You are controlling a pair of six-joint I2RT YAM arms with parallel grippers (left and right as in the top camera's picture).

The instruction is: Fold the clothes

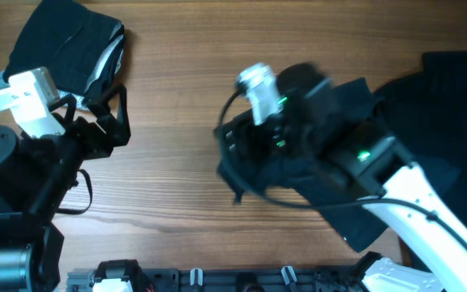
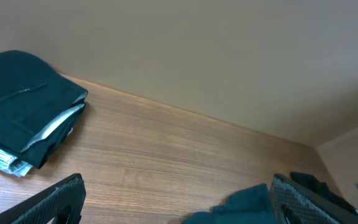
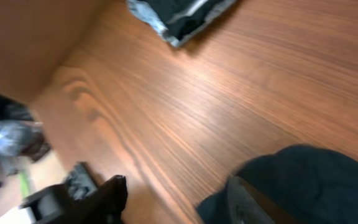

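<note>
While a folded stack (image 1: pixel 63 40) sits upper left, the right gripper (image 3: pixel 174 186), jaws apart, hovers mid-frame at the edge of a loose dark T-shirt (image 3: pixel 309 180), probably needing to pinch and spread it; left gripper (image 2: pixel 178 185) apart, idle.

Left arm (image 1: pixel 31 174) is parked at the left side, wrist angled up and to the right, with the left gripper (image 1: pixel 109 115) pointing inward. Its fingers (image 2: pixel 64 198) are spread wide (tips at opposite edges of the wrist view), nothing between them. Right arm (image 1: pixel 420 207) reaches in from bottom right toward the middle, wrist end blurred. Right gripper (image 1: pixel 237 158) faces left, fingers (image 3: pixel 101 198) apart, nothing clamped.
</note>
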